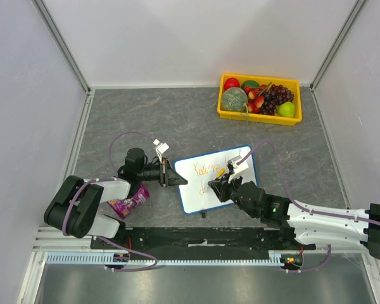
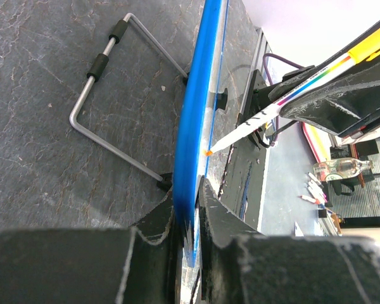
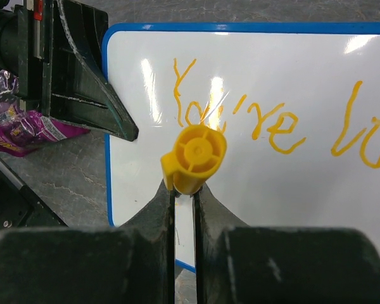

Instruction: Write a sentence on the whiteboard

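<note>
The whiteboard (image 1: pixel 223 166), white with a blue frame, stands tilted at the table's middle. My left gripper (image 1: pixel 176 178) is shut on its left edge. In the left wrist view the blue frame (image 2: pixel 194 114) sits clamped at my left gripper (image 2: pixel 194 206). My right gripper (image 1: pixel 220 185) is shut on a marker (image 3: pixel 195 157) with a yellow cap. The marker's orange tip (image 2: pixel 208 152) touches the board face. Of the sentence (image 3: pixel 240 117), the orange letters "You're lo" show along the top line. A small orange mark (image 1: pixel 202 188) lies below it.
A yellow tray (image 1: pixel 227 115) of fruit stands at the back right. A purple snack packet (image 1: pixel 130 202) lies beside the left arm. The board's wire stand (image 2: pixel 107 104) rests on the grey table behind it. White walls close in left, right and back.
</note>
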`<action>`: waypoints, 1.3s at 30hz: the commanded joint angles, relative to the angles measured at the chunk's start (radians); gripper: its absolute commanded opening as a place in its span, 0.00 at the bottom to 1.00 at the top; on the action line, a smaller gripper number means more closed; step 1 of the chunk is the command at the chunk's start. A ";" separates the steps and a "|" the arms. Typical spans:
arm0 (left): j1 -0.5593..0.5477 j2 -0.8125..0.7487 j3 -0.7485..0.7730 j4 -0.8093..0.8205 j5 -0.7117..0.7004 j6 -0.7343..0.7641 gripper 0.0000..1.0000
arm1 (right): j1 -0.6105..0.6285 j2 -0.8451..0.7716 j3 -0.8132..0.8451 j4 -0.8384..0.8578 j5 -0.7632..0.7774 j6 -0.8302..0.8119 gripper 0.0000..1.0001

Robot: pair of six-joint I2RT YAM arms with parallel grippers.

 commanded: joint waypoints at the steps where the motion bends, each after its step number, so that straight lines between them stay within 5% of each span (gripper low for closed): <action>1: -0.006 0.023 -0.002 -0.048 -0.056 0.090 0.02 | -0.005 -0.007 -0.024 -0.052 0.022 -0.005 0.00; 39: -0.005 0.026 -0.002 -0.047 -0.054 0.092 0.02 | -0.008 -0.023 0.033 -0.061 0.094 -0.039 0.00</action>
